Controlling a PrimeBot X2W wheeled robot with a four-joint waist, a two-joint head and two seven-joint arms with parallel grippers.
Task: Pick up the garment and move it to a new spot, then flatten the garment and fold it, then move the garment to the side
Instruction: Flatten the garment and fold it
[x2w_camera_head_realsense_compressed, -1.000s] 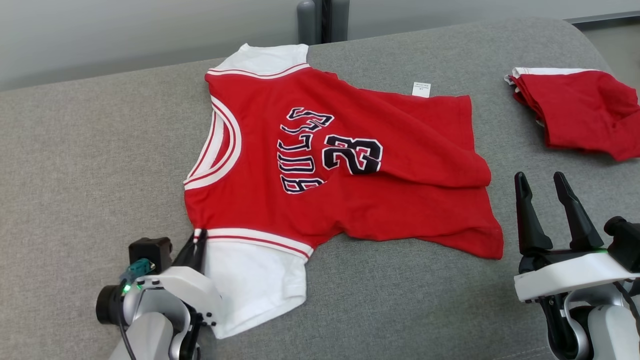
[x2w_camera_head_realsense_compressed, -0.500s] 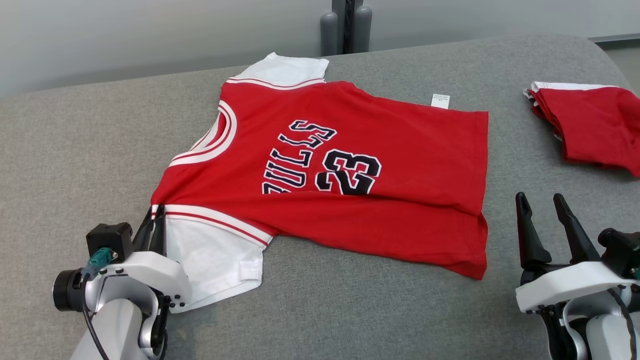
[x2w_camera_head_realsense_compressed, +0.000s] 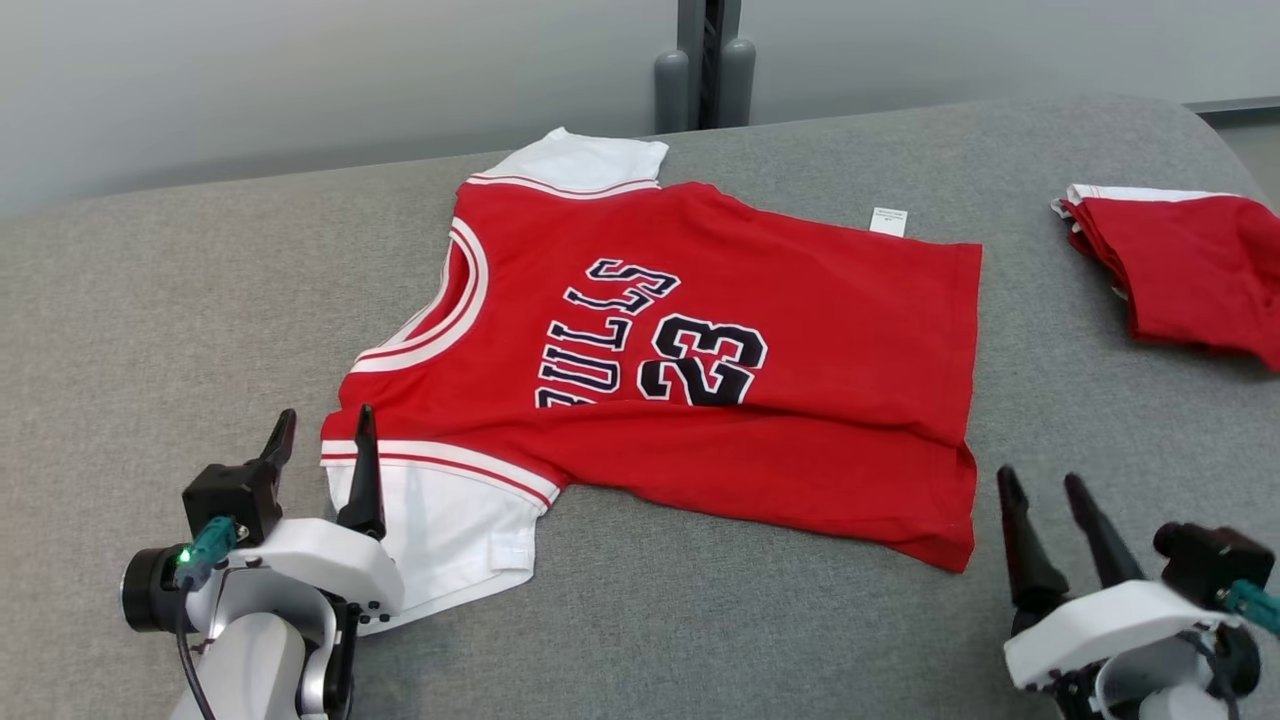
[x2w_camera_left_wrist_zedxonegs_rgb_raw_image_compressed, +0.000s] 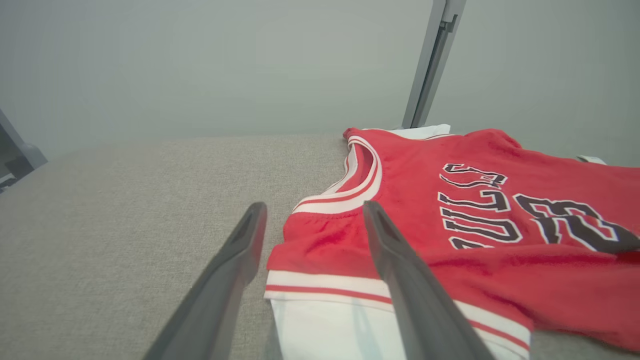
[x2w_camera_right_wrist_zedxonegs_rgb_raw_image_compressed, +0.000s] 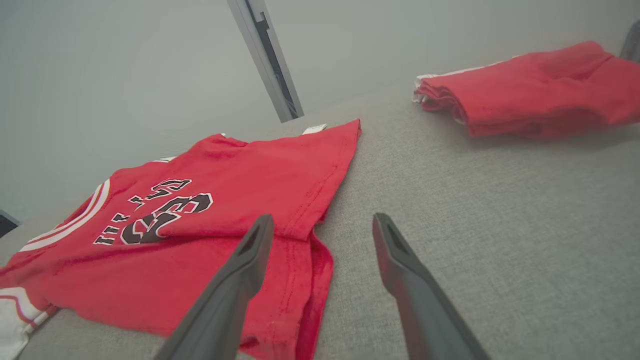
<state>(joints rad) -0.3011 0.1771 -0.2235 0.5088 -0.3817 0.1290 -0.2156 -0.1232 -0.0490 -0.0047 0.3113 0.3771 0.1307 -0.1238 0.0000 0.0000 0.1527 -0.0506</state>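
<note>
Left gripper (x2w_camera_head_realsense_compressed: 326, 416) has just let go, spread astride a shoulder of the jersey (x2w_camera_head_realsense_compressed: 800, 300) | right gripper (x2w_camera_head_realsense_compressed: 1038, 476) spread, near the hem | jersey still has a long fold across it; more flattening next.

The left gripper (x2w_camera_head_realsense_compressed: 326, 418) and right gripper (x2w_camera_head_realsense_compressed: 1038, 478) each carry two long, dark, tapering fingers (x2w_camera_head_realsense_compressed: 364, 470) on a curved white housing (x2w_camera_head_realsense_compressed: 322, 565). Beside the left housing sit a black camera block (x2w_camera_head_realsense_compressed: 226, 492), a teal connector (x2w_camera_head_realsense_compressed: 208, 540), a green light (x2w_camera_head_realsense_compressed: 183, 553) and a thin black cable (x2w_camera_head_realsense_compressed: 187, 660).
</note>
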